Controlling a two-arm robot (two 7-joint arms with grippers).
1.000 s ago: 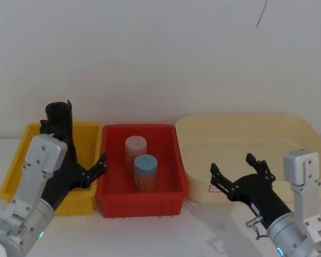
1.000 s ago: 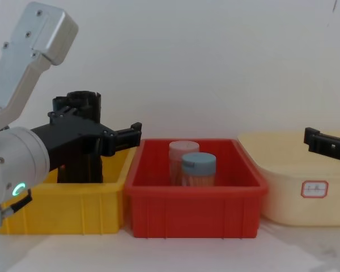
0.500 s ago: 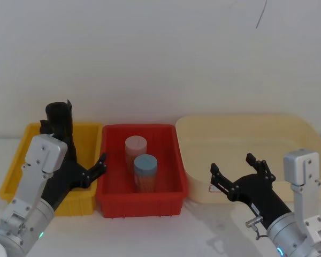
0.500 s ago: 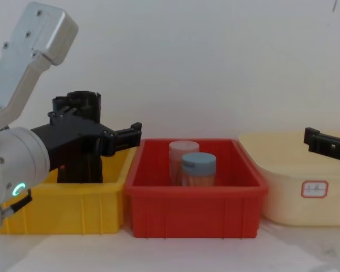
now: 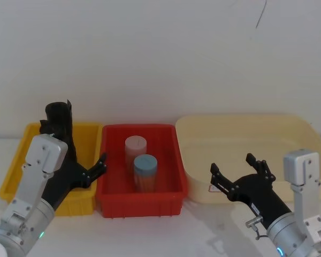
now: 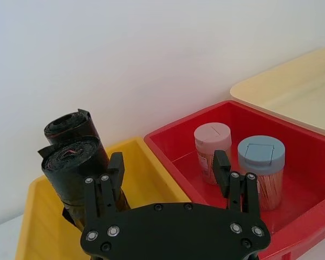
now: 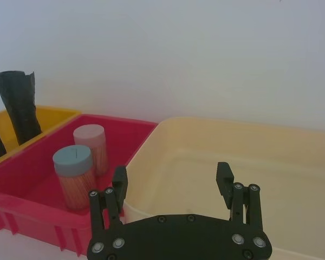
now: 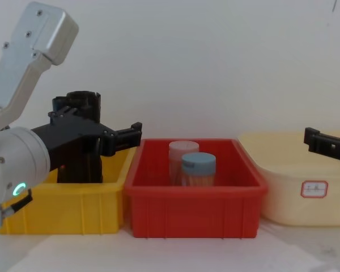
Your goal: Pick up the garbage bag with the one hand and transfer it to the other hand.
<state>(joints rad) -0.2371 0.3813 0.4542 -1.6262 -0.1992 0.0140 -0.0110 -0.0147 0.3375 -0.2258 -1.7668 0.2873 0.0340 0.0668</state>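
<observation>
The left gripper (image 6: 169, 168) hangs over the near right part of the yellow bin (image 8: 62, 212), its fingers spread wide and holding nothing. The garbage bag (image 6: 76, 162) stands upright in that bin just beside one finger; I cannot tell whether they touch. A second black roll (image 6: 67, 125) with a ragged top stands just behind it. The right gripper (image 5: 232, 163), also spread and empty, hovers near the cream tub (image 5: 246, 139). Between them, the red bin (image 5: 142, 203) holds a pink-lidded jar (image 5: 136, 147) and a blue-lidded jar (image 5: 145, 168).
</observation>
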